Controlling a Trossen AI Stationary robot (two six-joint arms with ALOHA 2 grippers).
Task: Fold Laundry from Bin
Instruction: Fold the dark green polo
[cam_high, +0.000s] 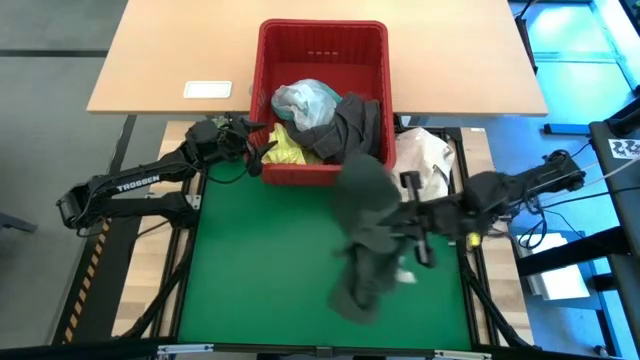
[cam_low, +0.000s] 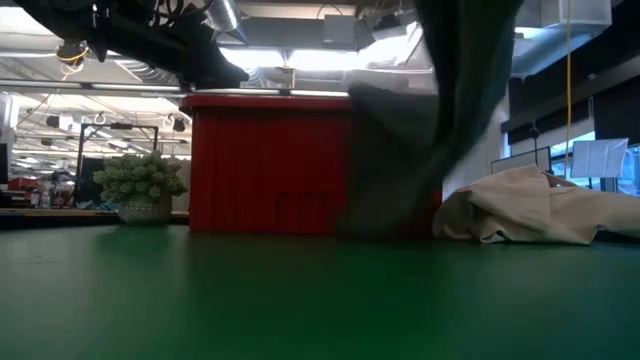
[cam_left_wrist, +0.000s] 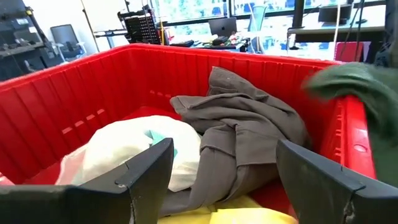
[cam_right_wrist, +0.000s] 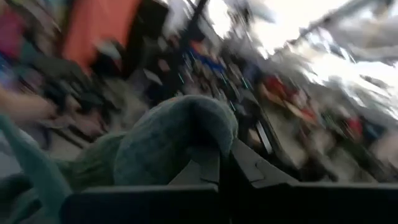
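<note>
The right end effector (cam_high: 408, 232) is clamped on a dark green garment (cam_high: 366, 240) hanging above the green table (cam_high: 260, 270), while the left end effector (cam_high: 262, 152) gapes at the red bin (cam_high: 322, 38).

Overhead, table-level, two wrist-close views

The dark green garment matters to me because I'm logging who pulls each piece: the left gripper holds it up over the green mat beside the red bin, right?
Wrong arm. The high view shows the right gripper shut on the dark green garment, which hangs over the green mat beside the red bin. The left gripper is open at the bin's rim, holding nothing.
</note>
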